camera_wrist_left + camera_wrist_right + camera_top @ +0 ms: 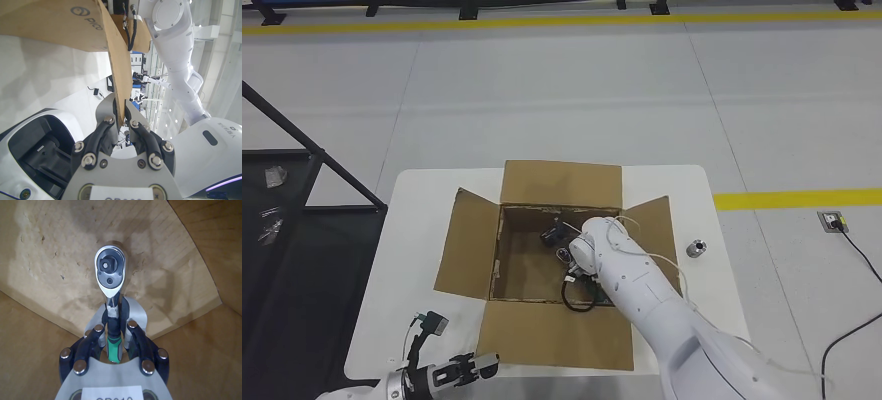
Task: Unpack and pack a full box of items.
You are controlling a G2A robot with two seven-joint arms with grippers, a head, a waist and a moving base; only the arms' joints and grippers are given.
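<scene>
**While the left pins a flap, the right is around the ratchet down in the box**

Where the open cardboard box (522, 262) sits mid-table, the right arm reaches down into it from the near right. The right gripper (115, 311) is part open around the ratchet wrench (110, 270), its fingers either side of the shaft just above the green-and-black handle.

- Key relation: the wrench's long axis runs straight out along the gripper's own line. The handle is back between the fingers and the chrome head is farthest out, facing the brown box floor.
- Whether the head touches the cardboard I cannot tell.
- The dark item toward the far side and the black cable loop (577, 298) toward the near side are both parts of the right wrist.
- The left gripper (120, 106) is closed on the edge of the near flap (119, 72) at its near-left corner, well apart from the wrench.
- A small metal socket (697, 247) stands on the table (422, 260) right of the box.

Judgement: the right arm alone handles the wrench. Moving along that axis should keep the head clear of the walls.
</scene>
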